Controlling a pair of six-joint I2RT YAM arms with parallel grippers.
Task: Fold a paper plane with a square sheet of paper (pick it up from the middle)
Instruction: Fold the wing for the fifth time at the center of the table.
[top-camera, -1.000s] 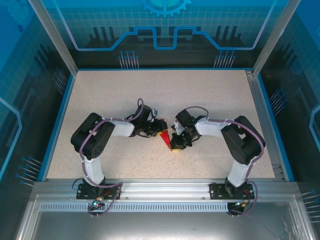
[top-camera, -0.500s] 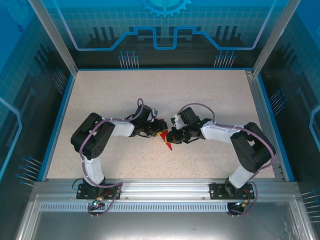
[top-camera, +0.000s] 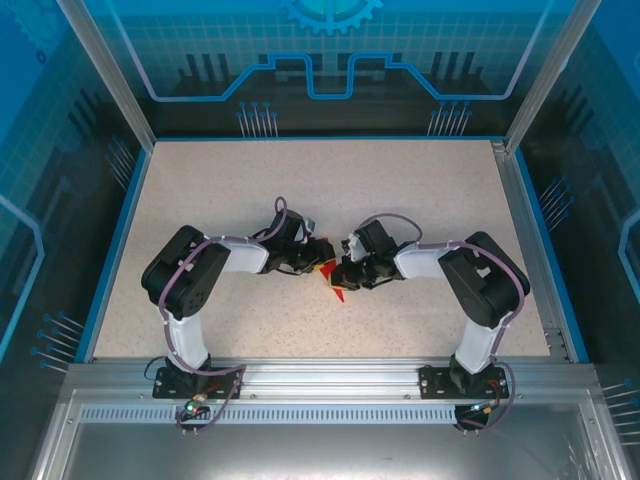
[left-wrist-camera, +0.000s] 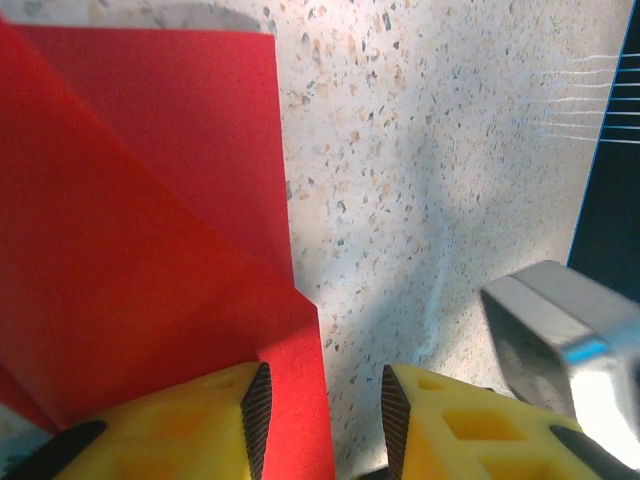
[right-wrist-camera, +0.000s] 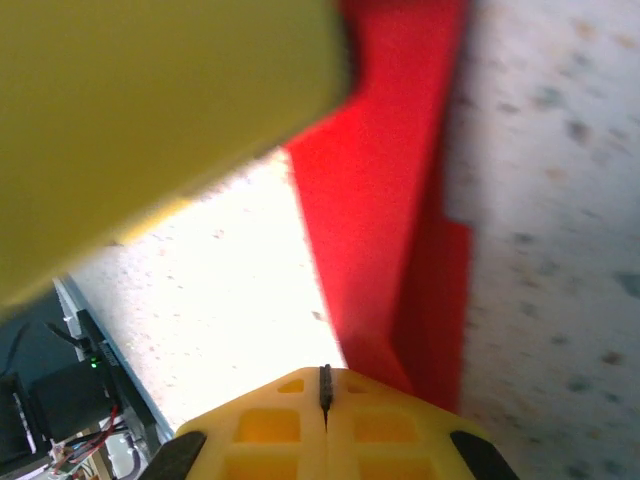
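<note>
The red paper (top-camera: 336, 284) lies on the speckled table as a folded, pointed shape between the two grippers. In the left wrist view the paper (left-wrist-camera: 150, 230) shows layered folds. My left gripper (left-wrist-camera: 325, 425) stands open, its left finger (left-wrist-camera: 170, 430) resting over the sheet and the paper's straight edge running through the gap. From above, the left gripper (top-camera: 320, 262) sits at the paper's far end. My right gripper (top-camera: 347, 272) is right beside it. Its pads (right-wrist-camera: 324, 385) are pressed together, with the paper (right-wrist-camera: 390, 230) lying just to the right. A blurred yellow finger (right-wrist-camera: 150, 110) of the left gripper looms close.
The tabletop (top-camera: 400, 190) is bounded by a blue rim (top-camera: 112, 240) and glass walls. An aluminium rail (top-camera: 320, 372) runs along the near edge with both arm bases. A grey metal part (left-wrist-camera: 560, 330) sits close to the left gripper's right finger.
My right gripper has moved up and left from the paper's near tip towards the left gripper, and its elbow swung out and back. The left arm has stayed still.
</note>
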